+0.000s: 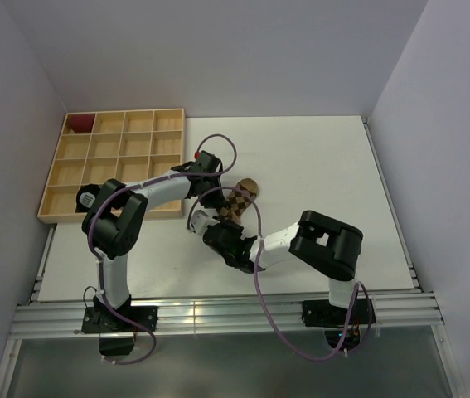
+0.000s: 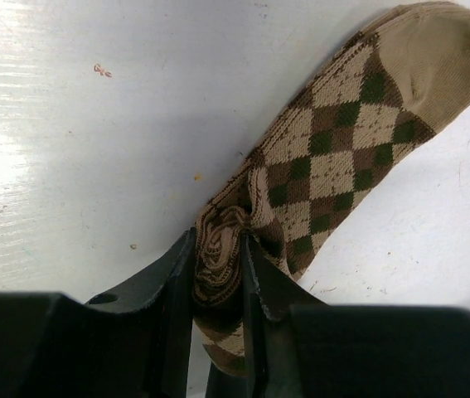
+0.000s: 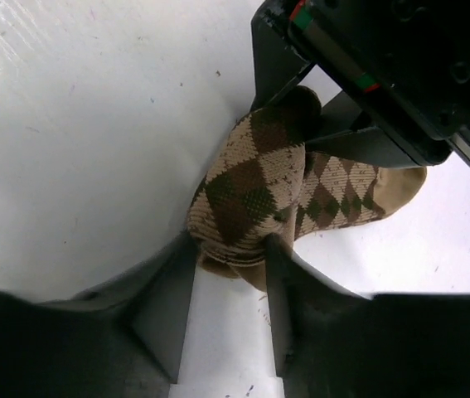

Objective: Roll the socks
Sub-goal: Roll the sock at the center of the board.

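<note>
One of the socks, tan with brown argyle diamonds [image 1: 243, 197], lies mid-table with its toe pointing away. Its near end is rolled up. In the left wrist view the sock [image 2: 334, 149] stretches up and to the right, and my left gripper [image 2: 218, 253] is shut on its bunched rolled end. My right gripper [image 3: 229, 245] faces it from the opposite side, with both fingertips pressed against the sides of the sock [image 3: 255, 186] roll. From above, the left gripper [image 1: 218, 184] and the right gripper [image 1: 228, 219] meet at the sock's near end.
A wooden tray [image 1: 139, 145] with several compartments stands at the back left; a small dark red bundle [image 1: 79, 123] fills its far-left corner cell. The left arm's black wrist housing [image 3: 367, 75] hangs close above the sock in the right wrist view.
</note>
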Robot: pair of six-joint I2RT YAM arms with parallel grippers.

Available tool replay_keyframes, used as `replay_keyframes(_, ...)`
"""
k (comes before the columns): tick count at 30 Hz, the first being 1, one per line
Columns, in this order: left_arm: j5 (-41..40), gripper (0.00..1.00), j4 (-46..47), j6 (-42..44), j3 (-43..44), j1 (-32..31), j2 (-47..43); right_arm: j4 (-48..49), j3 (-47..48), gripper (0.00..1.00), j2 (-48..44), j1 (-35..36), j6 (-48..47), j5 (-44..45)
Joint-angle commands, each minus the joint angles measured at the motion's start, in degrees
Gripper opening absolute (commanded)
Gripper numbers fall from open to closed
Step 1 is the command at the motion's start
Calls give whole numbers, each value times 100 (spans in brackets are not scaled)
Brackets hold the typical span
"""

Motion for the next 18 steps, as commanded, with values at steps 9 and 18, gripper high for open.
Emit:
replay_keyframes(9, 143, 21, -215, 290, -337, -19, 55, -581, -62, 0, -713, -728, 1373, -1813)
replay_keyframes(18, 258, 61, 426, 105, -627, -28, -499, -398, -651, 0, -1320, -2240, 2806, -4756)
